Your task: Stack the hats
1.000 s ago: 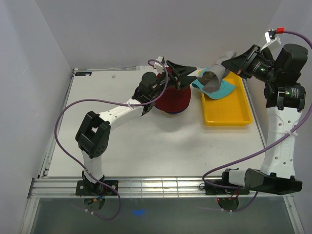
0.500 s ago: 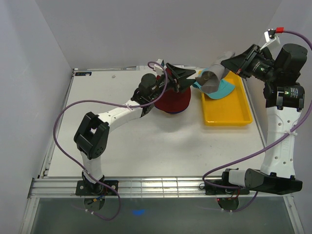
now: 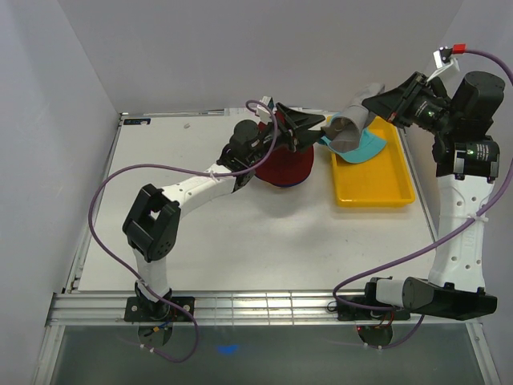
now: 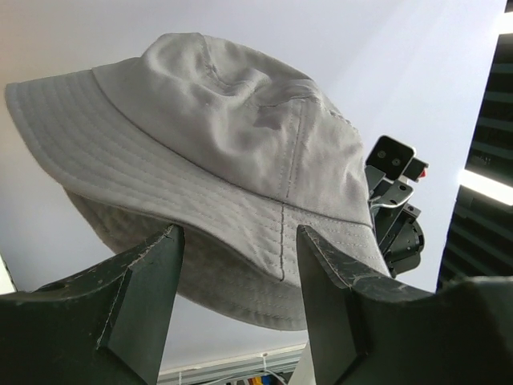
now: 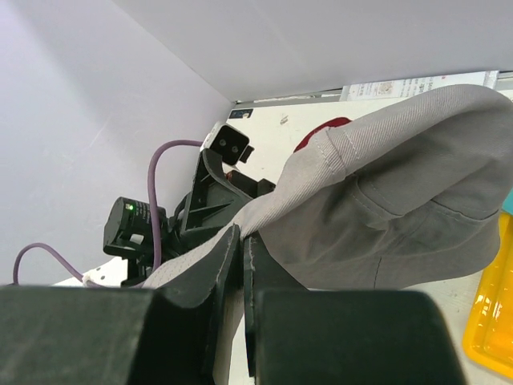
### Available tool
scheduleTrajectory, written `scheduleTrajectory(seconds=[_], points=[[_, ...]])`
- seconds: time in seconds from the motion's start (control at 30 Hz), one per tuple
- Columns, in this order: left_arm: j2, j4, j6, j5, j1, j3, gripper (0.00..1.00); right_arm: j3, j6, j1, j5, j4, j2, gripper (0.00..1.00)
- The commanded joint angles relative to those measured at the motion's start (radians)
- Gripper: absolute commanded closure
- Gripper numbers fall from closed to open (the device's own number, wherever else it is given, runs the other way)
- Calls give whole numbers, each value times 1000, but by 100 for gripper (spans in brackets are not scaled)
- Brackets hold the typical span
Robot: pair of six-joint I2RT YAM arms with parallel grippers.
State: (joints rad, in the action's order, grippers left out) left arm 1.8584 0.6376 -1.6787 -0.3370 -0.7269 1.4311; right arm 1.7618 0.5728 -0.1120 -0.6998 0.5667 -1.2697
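My right gripper [image 3: 373, 103] is shut on the brim of the light grey hat [image 3: 351, 127] and holds it in the air over the back left end of the yellow tray [image 3: 377, 188]. In the right wrist view the fingertips [image 5: 232, 241] pinch the grey hat's [image 5: 401, 208] brim. My left gripper [image 3: 320, 127] stands open right at the hat's left side. In the left wrist view the grey hat's [image 4: 216, 136] brim hangs across the gap of the left gripper [image 4: 236, 241]. The teal hat [image 3: 373, 147] lies in the tray under it. The dark red hat [image 3: 284, 166] sits on the table, with a blue edge [image 3: 282, 185] under it.
White walls stand close on the left, back and right. The left arm [image 3: 192, 186] stretches diagonally across the table [image 3: 200, 249]. The dark red hat [image 5: 321, 131] shows behind the grey one in the right wrist view.
The left gripper has barely moved. The right gripper and the hat it holds have barely moved.
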Motion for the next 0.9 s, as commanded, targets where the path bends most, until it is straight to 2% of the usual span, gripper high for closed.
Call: scheduleTrajectory(seconds=[0.0,0.1,0.2,0.23,0.3,0.37,0.6,0.7,0.87], points=[[-10,10,-6,-17,-3,63,32,-9,-1,-5,-40,-67,4,92],[21,10,-13,-23,3,104,33,-9,-7,-5,-61,-67,-5,92],[56,-1,-16,-37,18,163,39,7,-27,-5,-72,-47,-22,92],[64,-1,-16,-42,23,172,47,14,-36,-5,-75,-38,-28,92],[84,-9,-16,-54,37,204,54,22,-54,-5,-90,-22,-42,92],[97,-10,-16,-68,47,224,66,24,-63,-5,-108,-14,-60,92],[208,-29,-9,-177,92,409,87,45,-134,-5,-130,13,-125,92],[294,-32,-9,-232,104,498,93,79,-148,-5,-144,12,-167,92],[433,-33,-7,-315,138,667,96,99,-154,-5,-193,-28,-240,92]])
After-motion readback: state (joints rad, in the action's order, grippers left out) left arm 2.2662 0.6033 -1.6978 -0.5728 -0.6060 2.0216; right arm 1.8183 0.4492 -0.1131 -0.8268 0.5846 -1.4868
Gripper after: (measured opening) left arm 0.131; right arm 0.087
